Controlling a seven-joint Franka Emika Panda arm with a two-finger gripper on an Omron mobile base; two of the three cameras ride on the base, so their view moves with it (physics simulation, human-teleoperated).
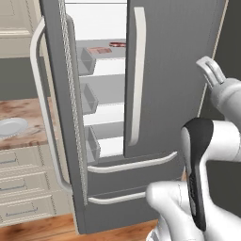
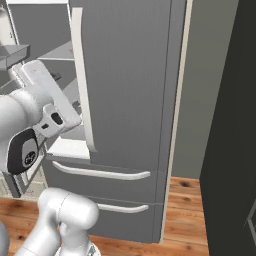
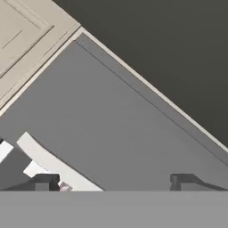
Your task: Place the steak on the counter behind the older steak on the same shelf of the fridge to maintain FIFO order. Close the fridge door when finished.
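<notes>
At the far left of the left base view, the counter (image 1: 28,110) is being shown with a pale plate (image 1: 12,126) lying on it; no meat is being seen there. Just right of it, the left door (image 1: 59,94) of the fridge (image 1: 179,70) is standing open, its long white handle (image 1: 40,94) facing the counter.

Further right, inside the cavity, the top shelf (image 1: 106,57) is carrying both slabs. The older steak (image 1: 99,50) is lying towards the front, and the steak (image 1: 117,44) is lying behind it and slightly to the right. The placing is therefore being judged done, with only the door being left to close.

The steak is being judged light, soft and somewhat slippery. If it is to be shifted at all, it is best pinched across its short width, near the middle.

The door is being judged stiff and fairly heavy, swinging on hinges at its outer edge. It is best pushed on its outer face or handle, far from the hinges, where least force is being called for.

In the hand view, the gripper (image 3: 116,181) is being held wide, its fingertips (image 3: 44,180) well apart, nothing being gripped, and it is being pointed at the grey fridge front.
</notes>
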